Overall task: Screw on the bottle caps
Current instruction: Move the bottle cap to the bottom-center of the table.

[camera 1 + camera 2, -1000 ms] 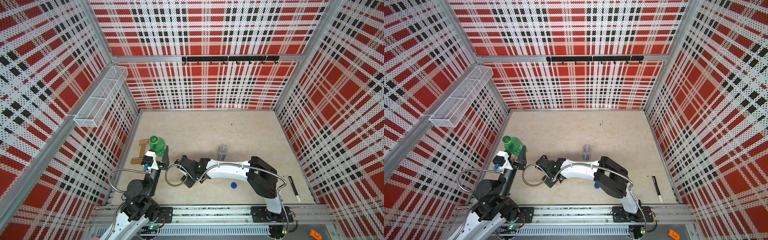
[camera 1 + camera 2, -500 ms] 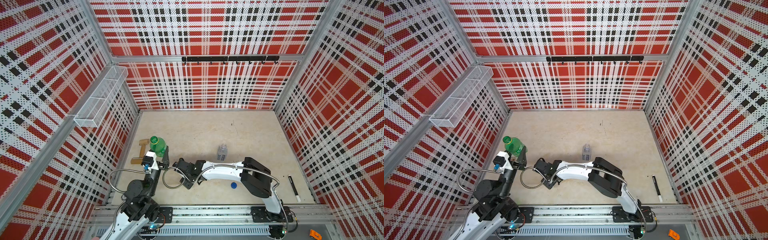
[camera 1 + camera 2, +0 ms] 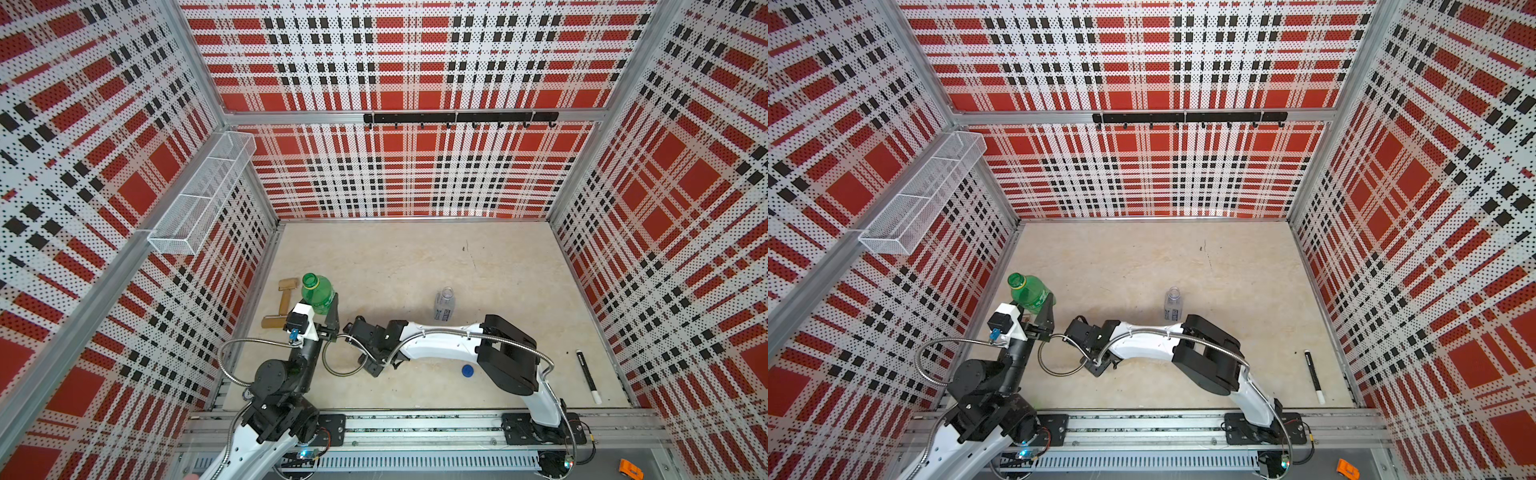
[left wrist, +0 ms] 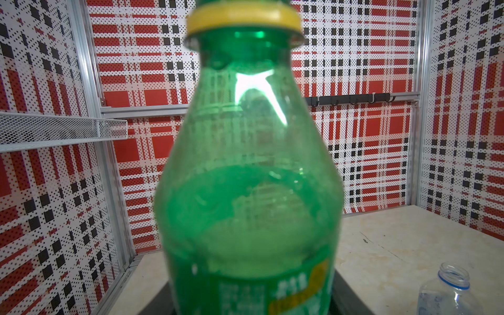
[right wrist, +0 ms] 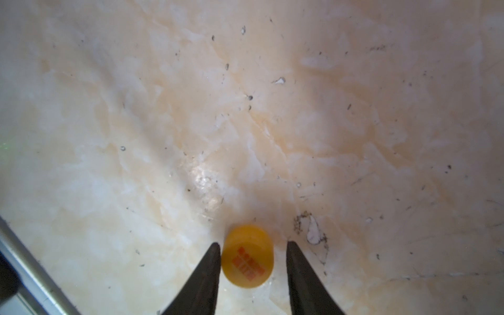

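Overhead, in both top views, the left gripper (image 3: pixel 326 315) clamps the translucent green plastic bottle (image 3: pixel 318 293) at the pale table's (image 3: pixel 415 257) left edge. Left wrist: that bottle close up. Right wrist: the right gripper's (image 5: pixel 253 243) jaws stand apart, flanking the round yellow plastic cap (image 5: pixel 246 259) on the table.

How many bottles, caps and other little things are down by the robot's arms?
Bottles: 2 (green bottle, clear bottle)
Caps: 2 (yellow cap, blue cap)
Markers: 1 (black marker)
Wooden tools: 1 (wooden tool)
Total: 6
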{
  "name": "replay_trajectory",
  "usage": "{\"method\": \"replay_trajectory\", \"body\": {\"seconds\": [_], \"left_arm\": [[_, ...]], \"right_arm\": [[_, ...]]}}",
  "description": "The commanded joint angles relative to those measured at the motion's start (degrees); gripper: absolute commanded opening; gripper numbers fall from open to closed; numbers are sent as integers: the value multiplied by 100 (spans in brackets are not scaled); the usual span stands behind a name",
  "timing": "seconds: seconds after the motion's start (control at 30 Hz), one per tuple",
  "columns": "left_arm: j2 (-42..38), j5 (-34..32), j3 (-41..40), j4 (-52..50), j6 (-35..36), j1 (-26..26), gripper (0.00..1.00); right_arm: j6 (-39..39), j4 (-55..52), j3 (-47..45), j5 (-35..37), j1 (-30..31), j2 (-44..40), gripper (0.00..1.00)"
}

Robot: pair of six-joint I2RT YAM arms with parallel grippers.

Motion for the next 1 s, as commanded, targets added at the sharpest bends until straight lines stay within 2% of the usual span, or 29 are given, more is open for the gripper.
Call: {"method": "replay_trajectory", "body": {"seconds": [0.0, 0.53, 0.97], "left_arm": [[-68, 53, -52, 171, 60, 39, 59], [-108, 106, -64, 160, 73, 39, 59], [-136, 132, -96, 153, 95, 29, 59]], "right_arm": [[-116, -14, 208, 110, 47, 175, 42], [-161, -353, 347, 307, 91, 289, 39], [-161, -509, 250, 289, 87, 155, 32]]}}
